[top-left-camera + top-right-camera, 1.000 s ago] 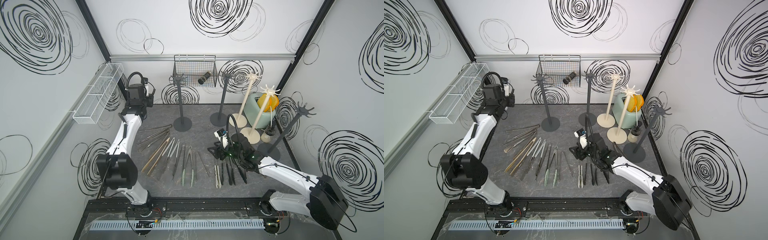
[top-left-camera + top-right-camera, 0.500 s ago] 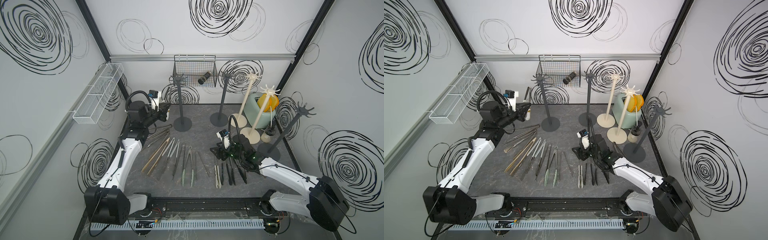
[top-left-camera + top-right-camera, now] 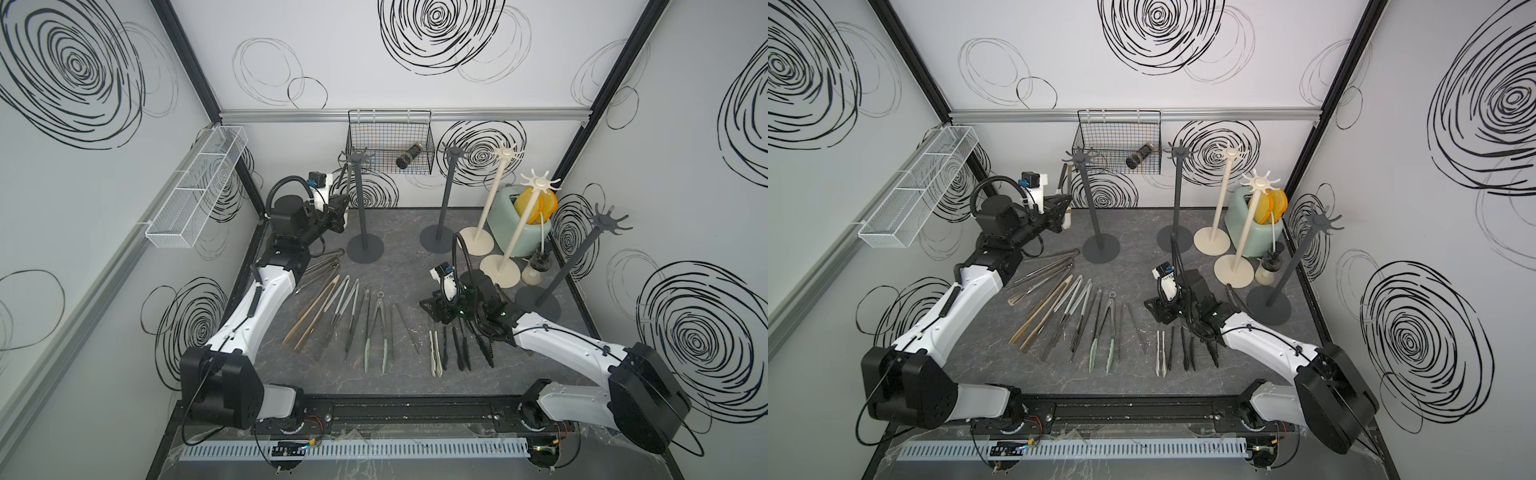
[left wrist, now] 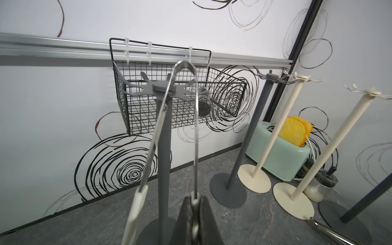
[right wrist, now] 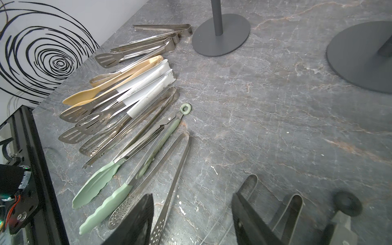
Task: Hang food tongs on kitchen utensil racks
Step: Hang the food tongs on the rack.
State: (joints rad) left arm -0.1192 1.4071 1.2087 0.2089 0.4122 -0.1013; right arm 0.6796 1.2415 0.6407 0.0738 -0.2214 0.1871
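**Tongs [image 4: 137, 203] held up beside the dark rack [image 4: 165, 159]**

The tongs stand almost straight up, tilted a little. The bend is at the top and the white tips point down, so the long way runs up and down. The left gripper [image 4: 194, 203] is squeezed tight on one leg, low down near its tip. The other leg hangs free. In the left wrist view the bend shows right by the star of hooks on the rack. I cannot tell if it touches a hook.

Room is tight there. The back wall and the wire basket [image 3: 390, 141] are close behind the rack, and the left wall is near the arm. Toward the front, the table [image 3: 415, 270] is bare between the rack's round foot and the row of tongs [image 5: 146, 93] lying flat.

A second ago the left arm was tucked in the back left corner. It has swung out to the rack. The right arm has hardly moved. The right gripper [image 5: 192, 195] is spread wide and holds nothing, low over the row of tongs.
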